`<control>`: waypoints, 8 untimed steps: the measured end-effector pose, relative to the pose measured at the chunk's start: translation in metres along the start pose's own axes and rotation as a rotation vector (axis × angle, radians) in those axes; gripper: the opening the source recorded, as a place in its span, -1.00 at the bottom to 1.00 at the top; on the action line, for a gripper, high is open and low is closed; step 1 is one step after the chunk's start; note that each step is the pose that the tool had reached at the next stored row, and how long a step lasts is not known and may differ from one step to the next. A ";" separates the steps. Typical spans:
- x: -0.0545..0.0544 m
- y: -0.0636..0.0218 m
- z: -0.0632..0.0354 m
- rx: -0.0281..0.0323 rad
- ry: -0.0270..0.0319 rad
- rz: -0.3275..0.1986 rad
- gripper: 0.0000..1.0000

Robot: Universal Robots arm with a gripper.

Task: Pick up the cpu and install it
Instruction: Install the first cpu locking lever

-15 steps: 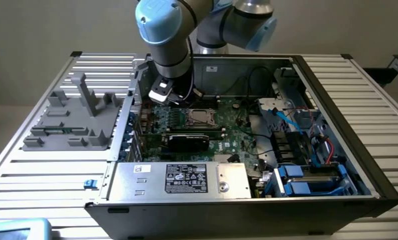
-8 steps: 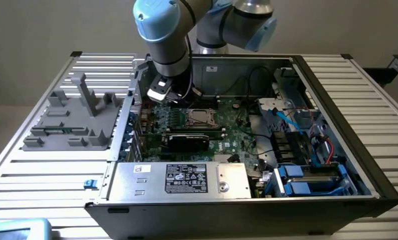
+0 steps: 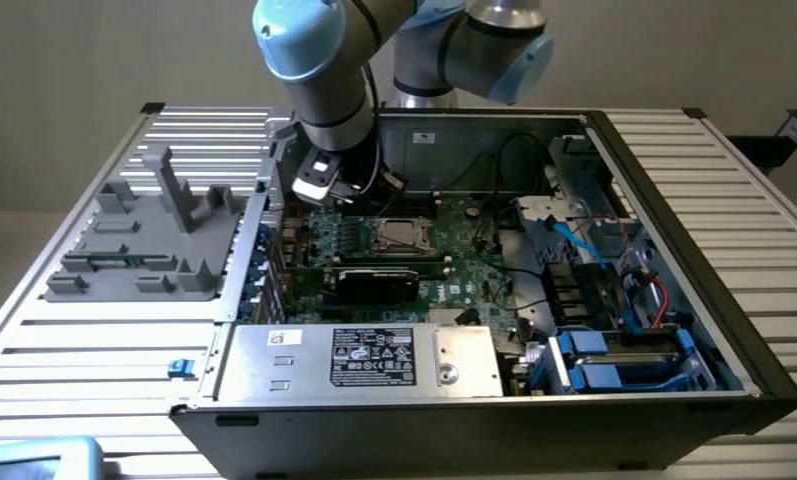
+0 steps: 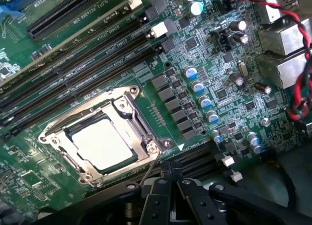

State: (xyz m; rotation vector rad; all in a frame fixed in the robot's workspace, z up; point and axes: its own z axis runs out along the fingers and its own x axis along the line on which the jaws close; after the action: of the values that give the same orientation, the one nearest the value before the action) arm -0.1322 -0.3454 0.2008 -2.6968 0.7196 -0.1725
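Black gripper [image 4: 170,183] closed, empty, above mobo.
We see fingers pinched w/ nothing between, hovering just beside socket frame [image 4: 58,137]; cpu [image 4: 101,143] sits flat inside that frame on green motherboard [image 4: 214,79], within open PC case [image 3: 665,230].

An open computer case [image 3: 665,260] lies on the counter [image 3: 105,330], with a moulded tray [image 3: 145,250] beside it toward the exterior view's left. Inside, the cpu [image 4: 101,142] sits in the motherboard socket [image 4: 58,137], memory slots [image 4: 73,64] just beside it. A graphics card [image 3: 378,283] lies near the socket, and the power supply [image 3: 371,358] sits along the case's near edge.
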 end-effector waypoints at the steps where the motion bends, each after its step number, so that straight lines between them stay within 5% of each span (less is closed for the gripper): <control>1: 0.000 0.0000 0.0000 0.0048 0.0127 -0.005 -0.79; 3: 0.000 -0.0002 0.0004 0.0100 0.0303 -0.011 -0.79; 8: 0.000 0.0004 0.0019 0.0104 0.0353 -0.014 -0.79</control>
State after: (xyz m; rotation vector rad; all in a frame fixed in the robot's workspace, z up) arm -0.1322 -0.3451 0.1988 -2.6956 0.7089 -0.2271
